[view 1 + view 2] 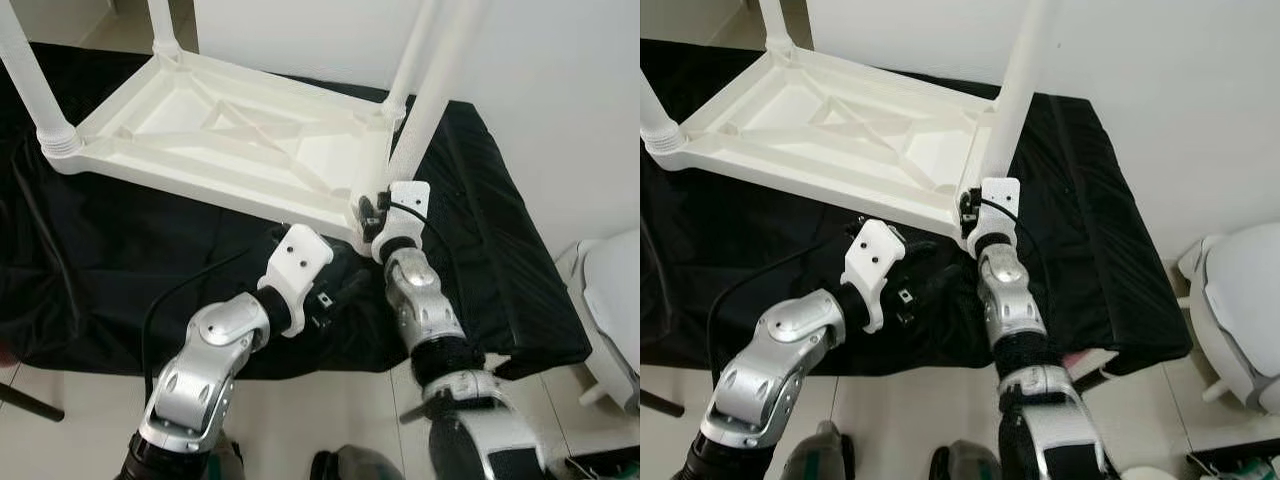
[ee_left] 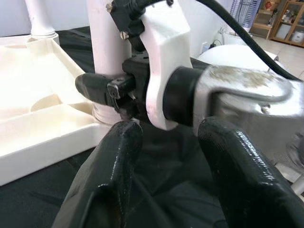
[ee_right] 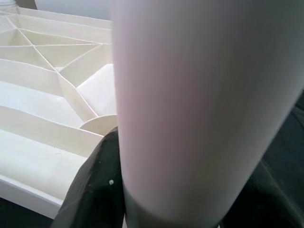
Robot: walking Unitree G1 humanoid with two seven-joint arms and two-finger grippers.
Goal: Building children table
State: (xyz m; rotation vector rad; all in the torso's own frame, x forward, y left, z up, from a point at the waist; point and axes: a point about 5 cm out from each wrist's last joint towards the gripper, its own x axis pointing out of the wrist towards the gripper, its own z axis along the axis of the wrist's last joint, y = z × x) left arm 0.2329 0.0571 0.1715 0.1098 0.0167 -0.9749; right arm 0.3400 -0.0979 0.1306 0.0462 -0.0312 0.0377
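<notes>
On black cloth [image 1: 120, 260] — one tabletop [image 1: 230, 140], four legs [image 1: 425, 110]

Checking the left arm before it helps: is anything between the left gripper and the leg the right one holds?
Yes. The right gripper, shut on the leg, sits between the open left gripper and it, by the tabletop corner.

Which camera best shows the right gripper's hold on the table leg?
The left wrist view: the right gripper clamps the table leg just above its socket. The right wrist view gives a blurred close-up of the leg; the eye views show the gripper small at the tabletop corner.
</notes>
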